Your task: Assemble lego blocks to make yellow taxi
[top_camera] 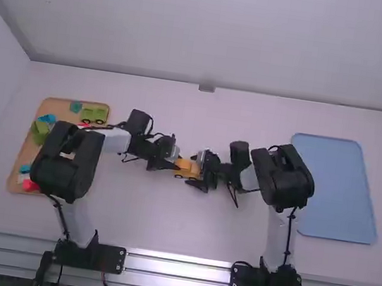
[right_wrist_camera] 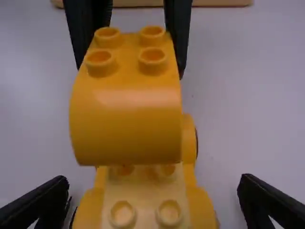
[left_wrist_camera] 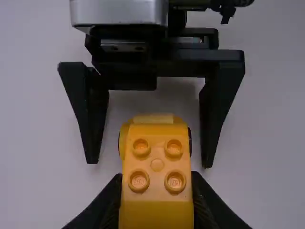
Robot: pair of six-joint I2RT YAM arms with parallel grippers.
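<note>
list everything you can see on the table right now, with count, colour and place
curved brick: one, yellow, in the left gripper, over the taxi base
taxi base: one, yellow, mid-table
left tray: one, tan, table's left
green wheeled base: one, green, left tray's far end
other blocks: several, partly hidden; green, teal, blue, red; left tray
right tray: one, blue, table's right
table: one, white, beneath everything
arms: two, white and black, bases at near edge
grippers: two, black, mid-table; left shut on curved brick, right open around taxi base
</note>
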